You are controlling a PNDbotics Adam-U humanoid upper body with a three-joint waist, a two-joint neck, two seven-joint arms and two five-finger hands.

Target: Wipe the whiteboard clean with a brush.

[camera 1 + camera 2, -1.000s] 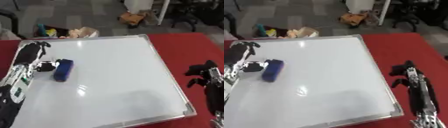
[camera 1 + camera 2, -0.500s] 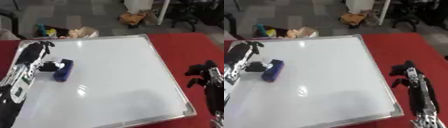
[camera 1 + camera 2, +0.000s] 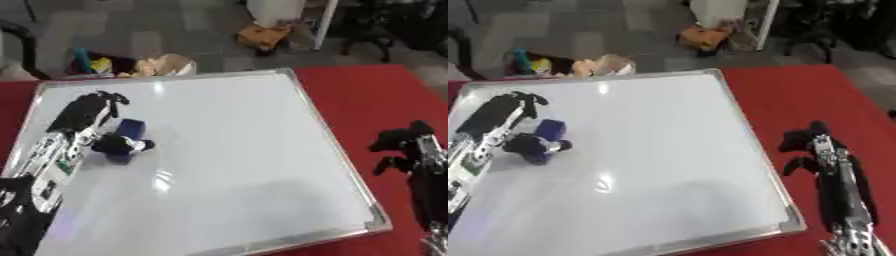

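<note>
Red table [image 3: 367,95] carries whiteboard [image 3: 227,150] flat, surface looks clean; left hand [image 3: 87,120] curls around blue brush [image 3: 127,135] at board's left side, pressing it down to wipe; right hand [image 3: 811,147] idles off-board on right, fingers curled on nothing

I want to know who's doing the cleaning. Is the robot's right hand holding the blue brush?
No, the blue brush is at the left hand on the whiteboard, while the right hand rests apart over the red table.
</note>
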